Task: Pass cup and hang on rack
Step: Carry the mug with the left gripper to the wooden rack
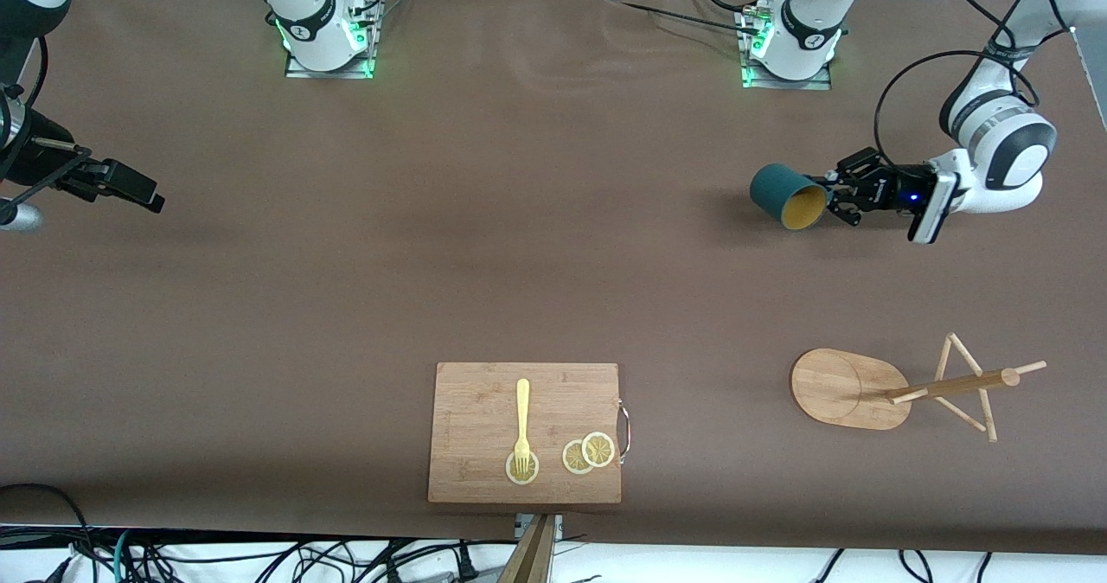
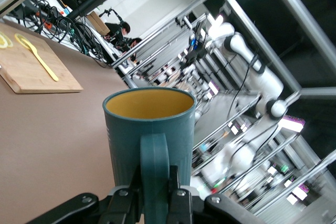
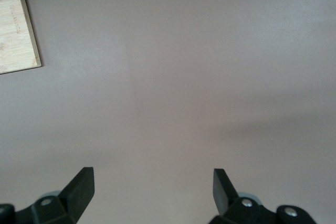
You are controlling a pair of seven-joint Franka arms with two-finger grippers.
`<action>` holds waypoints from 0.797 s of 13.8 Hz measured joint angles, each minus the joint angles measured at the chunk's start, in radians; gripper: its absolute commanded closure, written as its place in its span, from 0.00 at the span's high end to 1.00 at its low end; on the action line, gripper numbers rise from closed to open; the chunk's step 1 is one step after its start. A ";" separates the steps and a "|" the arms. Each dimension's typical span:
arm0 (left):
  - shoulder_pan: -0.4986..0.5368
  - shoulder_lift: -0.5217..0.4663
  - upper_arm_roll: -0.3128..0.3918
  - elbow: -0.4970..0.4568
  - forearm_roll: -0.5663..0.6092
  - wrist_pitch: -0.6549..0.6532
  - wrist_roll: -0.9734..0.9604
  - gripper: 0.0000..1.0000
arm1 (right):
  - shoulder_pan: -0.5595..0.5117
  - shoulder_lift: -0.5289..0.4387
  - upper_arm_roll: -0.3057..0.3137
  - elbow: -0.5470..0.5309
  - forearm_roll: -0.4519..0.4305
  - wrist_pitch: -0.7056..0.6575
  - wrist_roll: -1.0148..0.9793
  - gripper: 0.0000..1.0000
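Note:
The dark teal cup with a yellowish inside is held on its side above the table, toward the left arm's end. My left gripper is shut on its handle. In the left wrist view the cup fills the middle, and the left gripper clamps the handle from both sides. The bamboo rack stands on its oval base, nearer to the front camera than the cup, with its pegs bare. My right gripper waits open and empty over bare table at the right arm's end; it also shows in the right wrist view.
A rectangular wooden cutting board lies near the table's front edge at the middle. It carries a yellow fork and lemon slices. The board also shows in the left wrist view and in the right wrist view.

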 measured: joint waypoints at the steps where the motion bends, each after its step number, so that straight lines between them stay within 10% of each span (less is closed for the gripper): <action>1: 0.007 0.008 0.008 0.015 0.000 -0.032 -0.073 0.00 | 0.000 0.000 0.000 0.000 0.000 0.000 0.000 1.00; 11: 0.084 0.240 0.012 0.421 -0.004 -0.138 -0.672 0.00 | 0.000 0.000 0.000 0.000 0.000 0.000 0.000 1.00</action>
